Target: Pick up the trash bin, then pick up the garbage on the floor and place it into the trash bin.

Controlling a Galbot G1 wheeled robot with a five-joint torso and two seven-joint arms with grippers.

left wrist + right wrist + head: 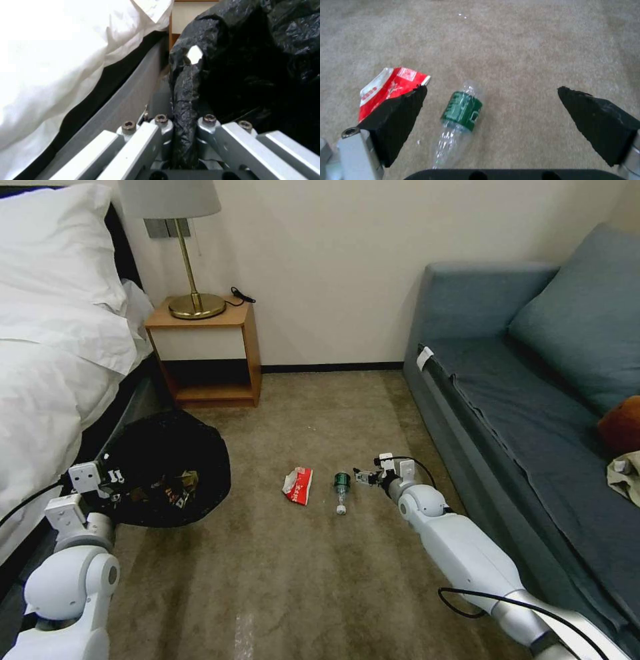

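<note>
1. Trash bin (167,467): held at the rim of its black liner by the left gripper (115,483), close beside the bed (40,380), at about 9 o'clock in the head view. Fingers (160,130) clamped on a fold of the black bag, as seen in the left wrist view.
2. Progress, judged from how things lie: bin grasped, so first step apparently done; some litter visible inside the bin, gold-brown scraps among it. Two pieces left on the carpet (300,580).
3. Remaining garbage: red-and-white wrapper (299,485) near centre of the floor, and clear green-labelled bottle (342,491) just beside it at its 3 o'clock, not touching.
4. Right gripper (363,477): low over the carpet, just at 3 o'clock of the bottle, fingers (400,117) spread wide, holding nothing.
5. Seen from the right wrist: bottle (460,120) between the two fingers, nearer one of them and touching neither; wrapper (390,92) partly behind that same finger.
6. Likely step in hand: lining up on the bottle.
</note>
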